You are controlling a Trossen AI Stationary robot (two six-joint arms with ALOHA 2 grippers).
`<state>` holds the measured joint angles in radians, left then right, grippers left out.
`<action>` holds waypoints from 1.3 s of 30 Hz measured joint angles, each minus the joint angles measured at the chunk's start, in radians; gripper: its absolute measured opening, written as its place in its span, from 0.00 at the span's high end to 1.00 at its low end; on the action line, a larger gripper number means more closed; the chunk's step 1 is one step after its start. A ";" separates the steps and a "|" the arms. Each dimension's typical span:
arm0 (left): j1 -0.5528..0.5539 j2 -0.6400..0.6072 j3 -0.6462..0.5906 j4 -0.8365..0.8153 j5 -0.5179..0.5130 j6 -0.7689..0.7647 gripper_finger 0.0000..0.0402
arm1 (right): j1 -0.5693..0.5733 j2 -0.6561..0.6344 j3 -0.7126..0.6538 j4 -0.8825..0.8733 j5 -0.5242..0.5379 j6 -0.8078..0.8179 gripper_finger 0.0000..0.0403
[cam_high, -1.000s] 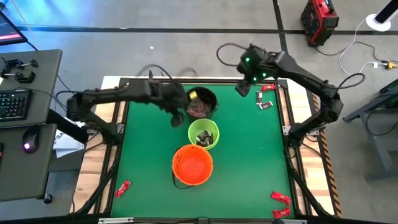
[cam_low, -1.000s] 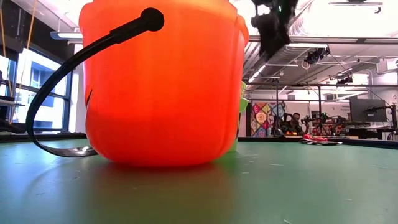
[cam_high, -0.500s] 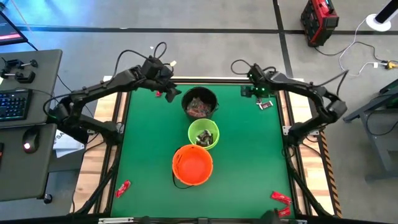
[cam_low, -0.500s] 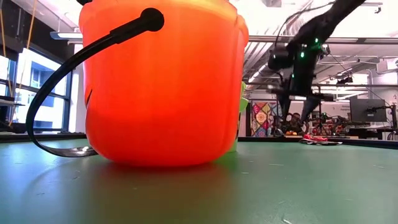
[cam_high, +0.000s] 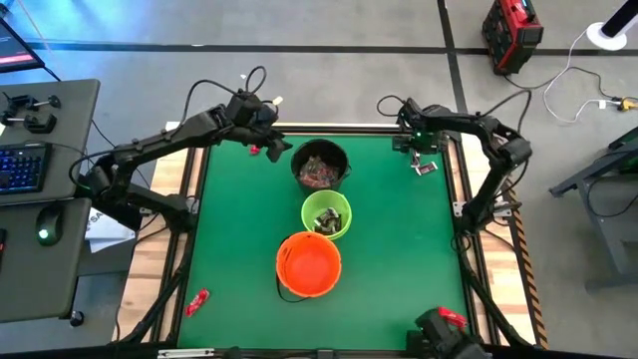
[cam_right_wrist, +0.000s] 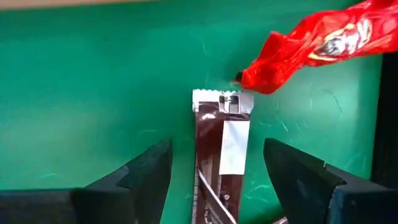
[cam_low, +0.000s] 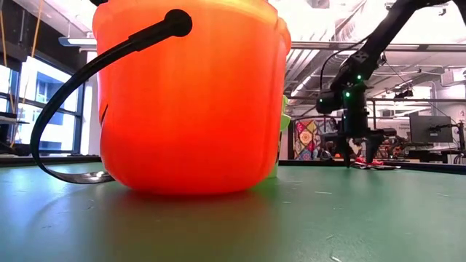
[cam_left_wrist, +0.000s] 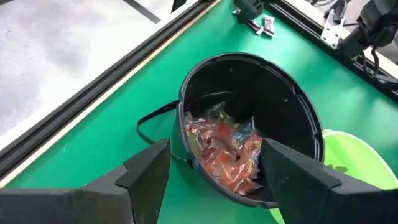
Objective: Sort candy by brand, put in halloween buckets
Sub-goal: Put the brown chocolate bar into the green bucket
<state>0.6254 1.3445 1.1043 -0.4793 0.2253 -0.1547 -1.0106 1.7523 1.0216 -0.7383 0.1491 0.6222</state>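
Note:
Three buckets stand in a row mid-table: black (cam_high: 321,165) with candy in red and clear wrappers (cam_left_wrist: 224,146), lime green (cam_high: 326,214), and orange (cam_high: 309,264). My left gripper (cam_high: 275,146) hovers open at the far left, just short of the black bucket (cam_left_wrist: 249,81), with a red candy (cam_high: 255,151) lying beside it. My right gripper (cam_high: 419,147) points down, open, low over the far right corner. Its fingers stand on either side of a dark brown candy (cam_right_wrist: 221,168) lying flat on the table, without touching it. A red candy (cam_right_wrist: 311,46) lies just beyond.
More red candy lies near the front left (cam_high: 196,299) and front right (cam_high: 451,317). The orange bucket (cam_low: 189,94) with its black handle (cam_low: 87,80) fills the low view. A dark object (cam_high: 444,337) shows at the near edge. The green mat (cam_high: 239,229) has candy scattered left and right of the buckets.
My left gripper has swung from beside the black bucket toward the far left corner, then stopped. My right gripper has come down toward the candy at the far right corner, rolling its wrist as it sank. Both stay open.

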 joint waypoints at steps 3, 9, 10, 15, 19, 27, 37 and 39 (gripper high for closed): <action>0.000 0.000 0.000 0.000 0.000 0.000 0.40 | 0.010 0.017 0.014 0.000 0.004 -0.027 0.39; 0.000 0.000 0.000 0.013 -0.028 -0.003 0.40 | 0.022 0.024 0.015 -0.009 0.021 -0.046 0.41; 0.000 0.000 0.000 0.015 -0.029 -0.008 0.40 | 0.024 0.024 0.015 -0.009 0.020 -0.046 0.44; 0.000 0.001 0.000 0.030 -0.029 -0.036 0.40 | 0.033 0.032 0.016 -0.009 0.015 -0.057 0.62; 0.000 0.001 0.000 0.031 -0.029 -0.037 0.40 | 0.044 0.031 0.016 -0.019 -0.027 -0.087 0.81; -0.001 0.001 0.000 0.030 -0.030 -0.033 0.40 | 0.123 0.001 0.009 -0.043 0.018 -0.133 0.99; 0.053 -0.093 0.000 0.048 -0.172 0.011 0.40 | 0.259 -0.218 0.008 0.025 -0.109 -0.150 1.00; 0.067 -0.117 0.000 0.070 -0.180 0.018 0.40 | 0.315 -0.270 0.008 0.079 -0.216 -0.197 1.00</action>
<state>0.6927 1.2278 1.1045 -0.4094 0.0456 -0.1368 -0.6957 1.4820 1.0294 -0.6590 -0.0667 0.4253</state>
